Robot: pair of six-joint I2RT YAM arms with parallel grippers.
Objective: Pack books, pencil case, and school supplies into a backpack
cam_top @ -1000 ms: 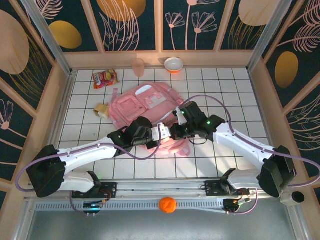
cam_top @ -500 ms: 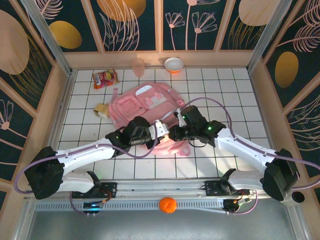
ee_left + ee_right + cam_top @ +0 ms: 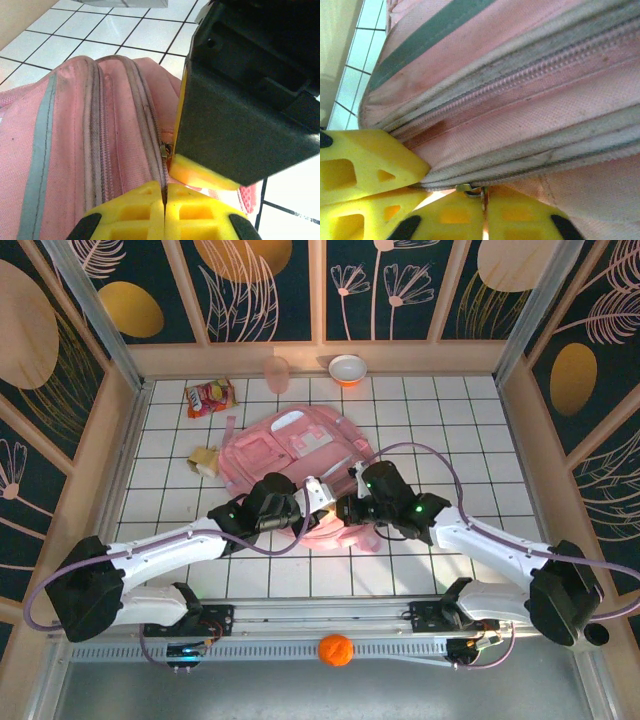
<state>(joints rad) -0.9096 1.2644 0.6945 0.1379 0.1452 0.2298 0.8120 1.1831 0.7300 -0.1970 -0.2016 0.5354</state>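
From my console, the backpack (image 3: 290, 450) lay flat on the white tiled table (image 3: 450, 420), around the middle and a little toward 12 o'clock. Both arms met at its 6 o'clock edge. The left arm reached in from 8 o'clock and the right arm from 4 o'clock.

The left gripper (image 3: 322, 502) had its yellow fingers pressed together, with no gap between the pads. In the left wrist view their tips sat right on the line of the zip. I could not tell whether any fabric was pinched between them.

The right gripper (image 3: 342, 510) was just beside it at 3 o'clock, nearly touching. Its pads were also closed, and in the right wrist view the small metal zipper pull (image 3: 471, 189) was caught at their tips. That view also showed two rows of closed zip teeth running across the pink cloth toward 2 o'clock, with a grey-green band above them.

A tan-yellow block (image 3: 205, 460) of the school supplies rested just off the bag's 9 o'clock side. The red-orange snack packet (image 3: 210, 397) lay toward 11 o'clock, well apart from the grippers. A pink cup (image 3: 277, 372) and a white bowl (image 3: 347, 369) stood at 12 o'clock by the back wall. An orange ball (image 3: 336, 650) sat at 6 o'clock, between the arm bases.
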